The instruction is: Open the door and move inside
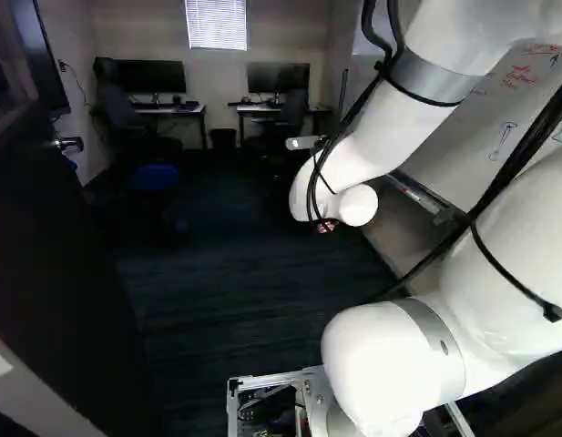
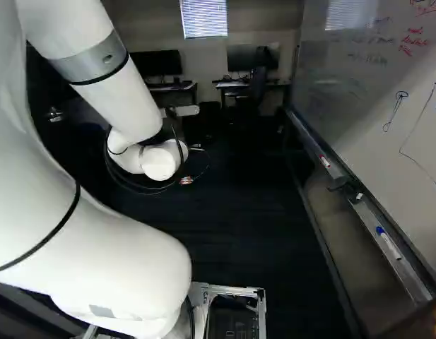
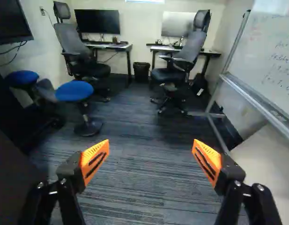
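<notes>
Close up, white robot arm (image 1: 526, 246), filling the right of the left base view and the left of the right base view, bent ahead over dark striped carpet (image 3: 144, 187). Along the left of the left base view, dark door (image 1: 57, 264), standing open, with metal lever handle (image 1: 69, 144); past it, an office. At the arm's far end, gripper (image 2: 186, 181), jaws wide apart, bare carpet visible between the orange pads (image 3: 95, 161). Well ahead of the gripper, two desks (image 3: 214, 53) with monitors (image 3: 97, 22), high-backed chairs (image 3: 193, 47) at both, and a dark bin (image 3: 141, 72) between. Nearer, two stools with round blue seats (image 3: 75, 90). At the right of the right base view, a whiteboard (image 2: 373, 106) with drawings and handwriting, markers (image 2: 389, 245) on its ledge (image 2: 408, 272).
</notes>
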You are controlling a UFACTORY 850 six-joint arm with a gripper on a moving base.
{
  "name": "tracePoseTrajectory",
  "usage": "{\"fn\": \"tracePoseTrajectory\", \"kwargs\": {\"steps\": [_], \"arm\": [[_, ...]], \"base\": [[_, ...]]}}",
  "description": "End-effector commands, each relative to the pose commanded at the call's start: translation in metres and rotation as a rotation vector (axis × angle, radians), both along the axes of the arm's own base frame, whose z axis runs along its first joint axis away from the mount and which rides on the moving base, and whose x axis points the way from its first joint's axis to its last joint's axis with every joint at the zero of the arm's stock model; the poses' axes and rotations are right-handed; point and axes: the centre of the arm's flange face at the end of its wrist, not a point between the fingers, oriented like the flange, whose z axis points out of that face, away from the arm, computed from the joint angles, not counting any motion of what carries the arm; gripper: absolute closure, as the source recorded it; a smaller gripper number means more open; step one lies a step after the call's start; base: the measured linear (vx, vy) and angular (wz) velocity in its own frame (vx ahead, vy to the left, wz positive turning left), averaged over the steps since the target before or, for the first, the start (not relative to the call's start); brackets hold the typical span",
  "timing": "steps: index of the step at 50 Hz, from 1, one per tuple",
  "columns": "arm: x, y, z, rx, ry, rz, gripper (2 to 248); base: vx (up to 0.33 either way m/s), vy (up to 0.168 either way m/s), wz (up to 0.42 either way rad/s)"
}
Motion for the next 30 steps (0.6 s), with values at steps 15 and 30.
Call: {"fn": "tracePoseTrajectory", "kwargs": {"steps": [15, 30], "arm": [[0.0000, 0.0000, 0.0000, 0.000, 0.000, 0.000, 3], [0.0000, 0.0000, 0.0000, 0.000, 0.000, 0.000, 3]], "base": [[0.231, 0.002, -0.014], [0.231, 0.005, -0.011]]}}
